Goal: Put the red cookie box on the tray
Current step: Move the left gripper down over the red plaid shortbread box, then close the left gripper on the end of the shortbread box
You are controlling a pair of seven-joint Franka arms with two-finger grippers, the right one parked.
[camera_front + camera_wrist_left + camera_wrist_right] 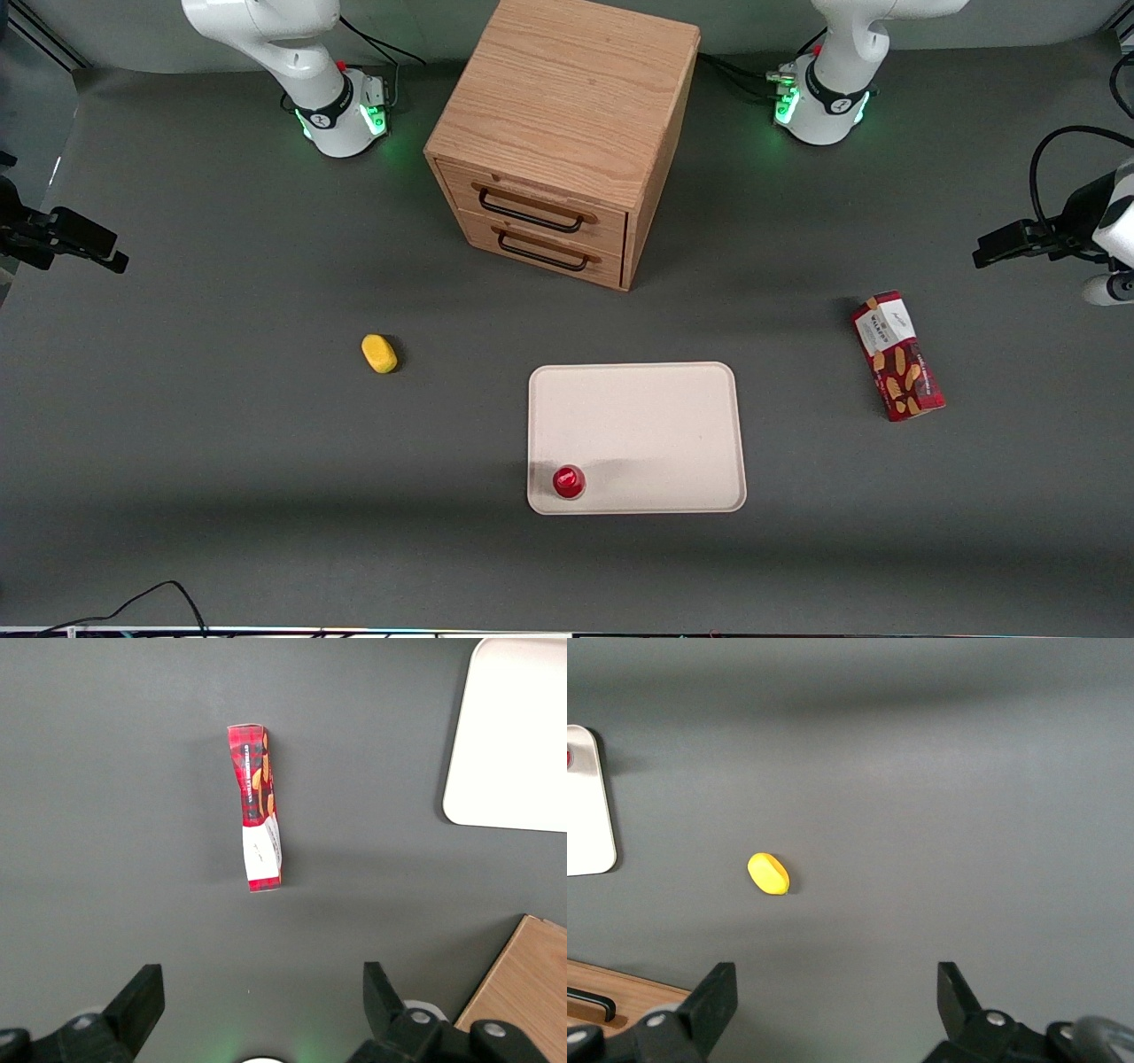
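Note:
The red cookie box (pixel 897 356) lies flat on the grey table beside the tray, toward the working arm's end, white label end farther from the front camera. It also shows in the left wrist view (pixel 257 806). The cream-white tray (pixel 647 425) lies nearer the front camera than the cabinet, and its corner shows in the left wrist view (pixel 514 735). My left gripper (pixel 988 252) hangs above the table at the working arm's end, apart from the box. In the left wrist view the gripper (pixel 261 1001) is open and empty, with the box well clear of its fingertips.
A small round red capsule (pixel 568 481) stands on the tray's near corner. A wooden two-drawer cabinet (pixel 558 133) stands at the table's middle, farther from the front camera; its edge shows in the left wrist view (pixel 523 992). A yellow lump (pixel 380 353) lies toward the parked arm's end.

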